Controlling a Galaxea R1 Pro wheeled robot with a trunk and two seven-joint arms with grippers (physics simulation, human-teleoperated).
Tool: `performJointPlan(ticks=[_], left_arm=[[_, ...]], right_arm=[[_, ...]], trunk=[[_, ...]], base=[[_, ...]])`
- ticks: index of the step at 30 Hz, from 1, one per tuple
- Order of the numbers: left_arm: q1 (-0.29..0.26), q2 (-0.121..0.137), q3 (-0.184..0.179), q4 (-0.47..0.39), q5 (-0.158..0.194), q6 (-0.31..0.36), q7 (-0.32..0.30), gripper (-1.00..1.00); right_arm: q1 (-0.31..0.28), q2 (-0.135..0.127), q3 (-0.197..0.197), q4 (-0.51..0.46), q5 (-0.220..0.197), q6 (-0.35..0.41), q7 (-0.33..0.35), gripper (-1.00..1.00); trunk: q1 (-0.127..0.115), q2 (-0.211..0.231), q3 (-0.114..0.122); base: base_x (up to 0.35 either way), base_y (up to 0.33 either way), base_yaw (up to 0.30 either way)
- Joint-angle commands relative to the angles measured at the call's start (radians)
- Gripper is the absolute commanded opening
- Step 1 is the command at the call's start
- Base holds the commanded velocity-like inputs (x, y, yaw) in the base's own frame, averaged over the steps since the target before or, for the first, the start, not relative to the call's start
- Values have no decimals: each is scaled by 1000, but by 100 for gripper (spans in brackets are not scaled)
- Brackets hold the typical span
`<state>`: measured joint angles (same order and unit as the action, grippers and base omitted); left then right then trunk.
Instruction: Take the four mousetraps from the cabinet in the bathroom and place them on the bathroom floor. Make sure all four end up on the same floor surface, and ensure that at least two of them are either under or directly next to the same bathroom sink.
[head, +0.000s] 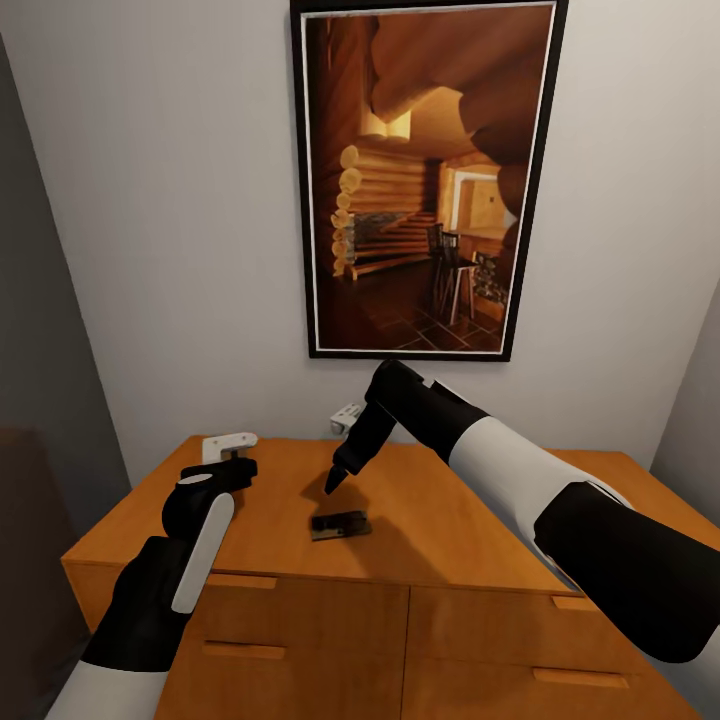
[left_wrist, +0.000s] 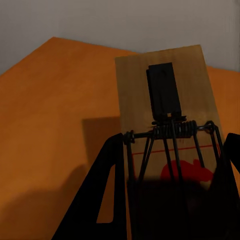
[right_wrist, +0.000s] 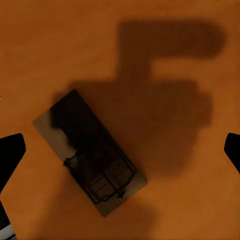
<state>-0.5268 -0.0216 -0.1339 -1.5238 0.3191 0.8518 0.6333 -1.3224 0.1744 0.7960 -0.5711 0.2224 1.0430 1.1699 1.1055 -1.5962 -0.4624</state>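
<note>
The robot stood in front of a wooden cabinet (head: 470, 520) with drawers, against a pale wall where a framed picture (head: 425, 180) of a log cabin interior hung; the left gripper (head: 232, 465) was raised over the left part of the cabinet top and clenched on a mousetrap (left_wrist: 167, 115), a light wooden board with a black plate and a wire spring, which stood out between the two dark fingers (left_wrist: 100, 195) in the left wrist view; the right gripper (head: 335, 480) hung above the middle of the top with its fingers spread wide and nothing between them; a second mousetrap (head: 340, 524) lay flat on the cabinet top just below that gripper, not touched by it, partly in the arm's shadow; the small white object (head: 347, 415) visible behind the right arm was the camera mount on the right wrist.
</note>
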Motion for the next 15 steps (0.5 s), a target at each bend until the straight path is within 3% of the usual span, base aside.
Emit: performJointPlan(ticks=[1,15], left_arm=[[-1,0,-1,-1,9,3,12,-100],[-1,0,-1,-1,9,3,11,-100]], right_arm=[[-1,0,0,-1,10,4,10,100],[1,0,1,-7,8,4,11,100]], trunk=[[0,-1,-1],[0,-1,-1]], base=[[0,0,0],[0,0,0]])
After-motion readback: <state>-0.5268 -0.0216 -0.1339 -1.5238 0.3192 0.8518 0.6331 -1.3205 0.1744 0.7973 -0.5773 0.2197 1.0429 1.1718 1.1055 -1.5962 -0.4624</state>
